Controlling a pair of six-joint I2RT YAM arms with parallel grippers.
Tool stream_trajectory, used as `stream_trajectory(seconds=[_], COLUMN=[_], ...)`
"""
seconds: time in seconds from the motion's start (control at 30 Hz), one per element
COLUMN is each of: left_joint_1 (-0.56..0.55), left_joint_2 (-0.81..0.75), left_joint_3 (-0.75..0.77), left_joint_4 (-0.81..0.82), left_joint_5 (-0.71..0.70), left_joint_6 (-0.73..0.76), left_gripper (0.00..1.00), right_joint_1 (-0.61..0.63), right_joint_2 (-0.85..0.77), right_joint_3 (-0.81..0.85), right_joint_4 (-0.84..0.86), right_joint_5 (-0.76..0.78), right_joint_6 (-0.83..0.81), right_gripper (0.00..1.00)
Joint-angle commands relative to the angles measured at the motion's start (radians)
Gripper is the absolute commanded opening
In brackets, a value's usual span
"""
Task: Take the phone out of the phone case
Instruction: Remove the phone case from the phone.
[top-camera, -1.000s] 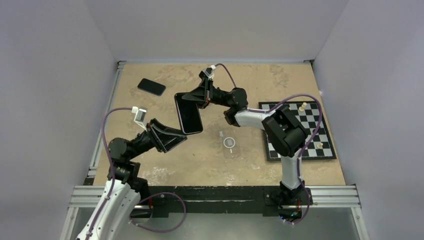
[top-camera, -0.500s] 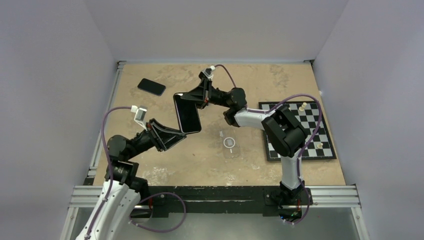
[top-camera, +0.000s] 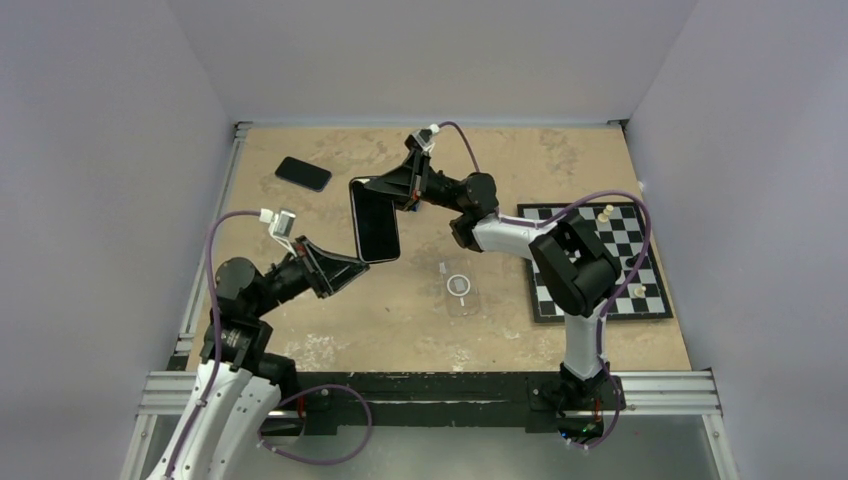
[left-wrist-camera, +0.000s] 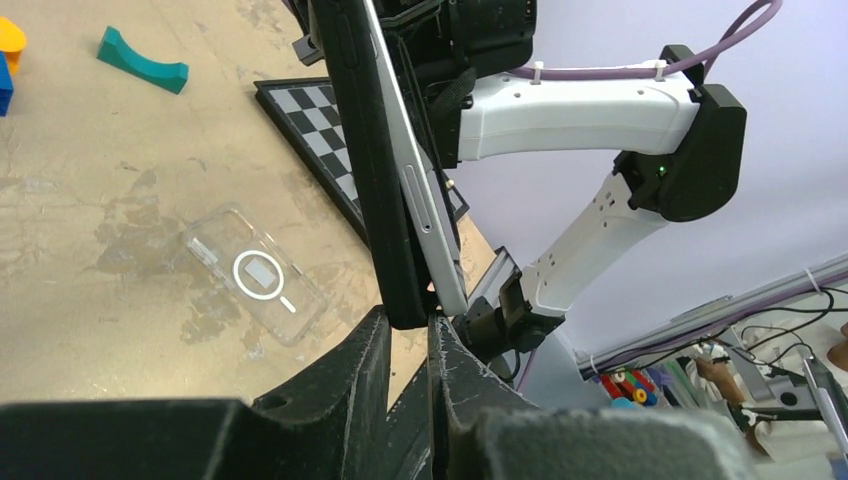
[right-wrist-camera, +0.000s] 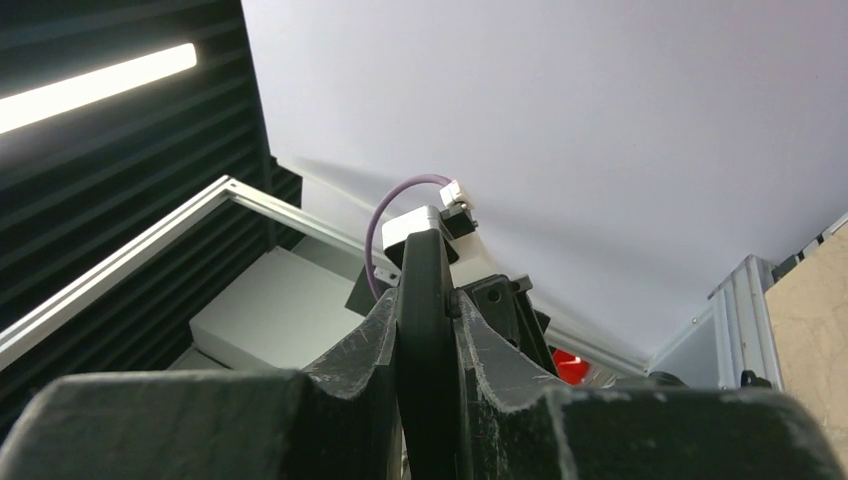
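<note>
A phone in a black phone case (top-camera: 374, 220) hangs tilted above the table between both arms. My right gripper (top-camera: 392, 188) is shut on its upper end; in the right wrist view the black slab (right-wrist-camera: 425, 300) stands edge-on between the fingers. My left gripper (top-camera: 352, 264) pinches the lower corner. In the left wrist view the black phone case (left-wrist-camera: 368, 150) sits between the fingertips of the left gripper (left-wrist-camera: 408, 325), and the silver-edged phone (left-wrist-camera: 420, 200) gapes away from the case at that lower corner.
A second black phone (top-camera: 303, 173) lies at the back left. A clear case with a white ring (top-camera: 459, 286) (left-wrist-camera: 255, 275) lies mid-table. A chessboard (top-camera: 640, 300) with a few pieces is at the right. A teal block (left-wrist-camera: 143, 62) lies farther off.
My left gripper's fingers have narrowed onto the lower corner of the case. The held phone has shifted slightly toward the back and stands a little steeper.
</note>
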Motion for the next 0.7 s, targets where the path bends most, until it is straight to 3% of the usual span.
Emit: stream_trajectory(seconds=[0.0, 0.27, 0.43, 0.67], left_joint_1=[0.015, 0.015, 0.014, 0.015], left_joint_2=[0.055, 0.111, 0.164, 0.165], left_joint_3=[-0.026, -0.094, -0.169, -0.21], left_joint_4=[-0.117, 0.143, 0.365, 0.381], left_joint_5=[-0.202, -0.193, -0.159, -0.222], left_joint_6=[0.048, -0.177, -0.31, -0.32], left_gripper=[0.17, 0.33, 0.36, 0.35], right_joint_1=[0.044, 0.101, 0.126, 0.153], right_joint_2=[-0.112, -0.099, -0.069, -0.031], right_joint_3=[0.027, 0.03, 0.031, 0.042], right_joint_4=[0.13, 0.1, 0.146, 0.182], right_joint_5=[0.02, 0.081, 0.158, 0.203], right_joint_6=[0.15, 0.048, 0.007, -0.001], right_gripper=[0.0, 0.0, 0.0, 0.0])
